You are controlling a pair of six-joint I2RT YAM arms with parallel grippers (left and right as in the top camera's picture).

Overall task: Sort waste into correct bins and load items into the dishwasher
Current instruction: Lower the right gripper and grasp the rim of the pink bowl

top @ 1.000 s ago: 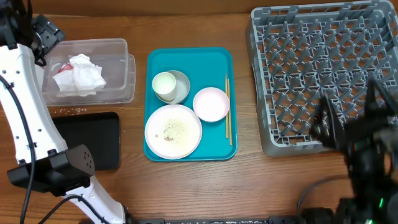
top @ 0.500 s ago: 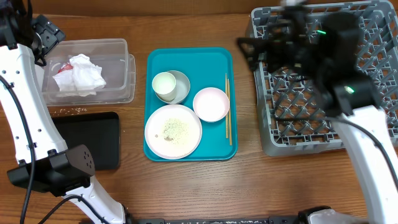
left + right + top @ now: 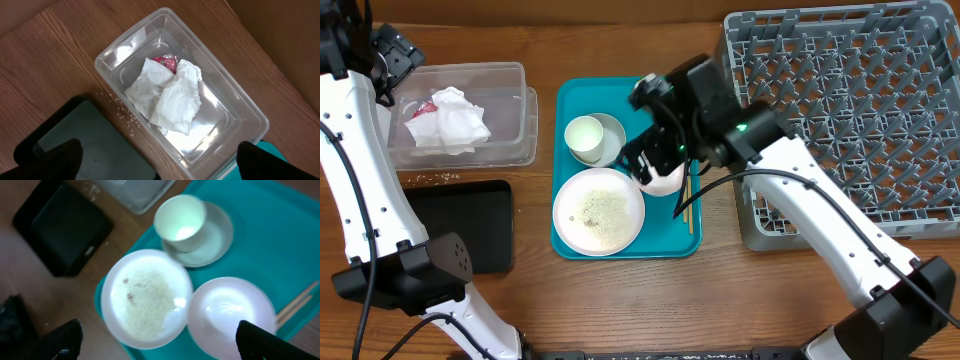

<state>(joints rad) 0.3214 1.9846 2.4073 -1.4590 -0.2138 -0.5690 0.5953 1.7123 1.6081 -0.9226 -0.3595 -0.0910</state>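
Observation:
The clear tub bin [image 3: 525, 125] [image 3: 102, 57] holds crumpled napkins [image 3: 455, 120] [image 3: 170, 97] and a red wrapper [image 3: 418, 111] [image 3: 166, 61]. My left gripper [image 3: 392, 62] [image 3: 159, 146] hangs open above it, empty. The black tray bin [image 3: 460, 225] [image 3: 90, 142] lies beside it, with rice grains [image 3: 430, 178] [image 3: 122, 110] between them. The plate [image 3: 599, 210] [image 3: 147, 297] carries rice. The cup [image 3: 584, 135] [image 3: 180, 222] sits in the grey bowl [image 3: 612, 140] [image 3: 217, 240]. My right gripper [image 3: 660, 160] [image 3: 159, 326] hovers open over the pinkish bowl [image 3: 662, 182] [image 3: 230, 315]. The dishwasher rack [image 3: 850, 110] stands at right.
The dishes rest on a teal tray [image 3: 625, 95] [image 3: 270, 230] at the table's middle. Wooden chopsticks [image 3: 687, 205] [image 3: 297, 302] lie along its right edge. The right arm stretches from the lower right across the rack's near-left corner.
The right arm has swung from the front right, across the rack, to above the teal tray's pinkish bowl. The left arm has not moved.

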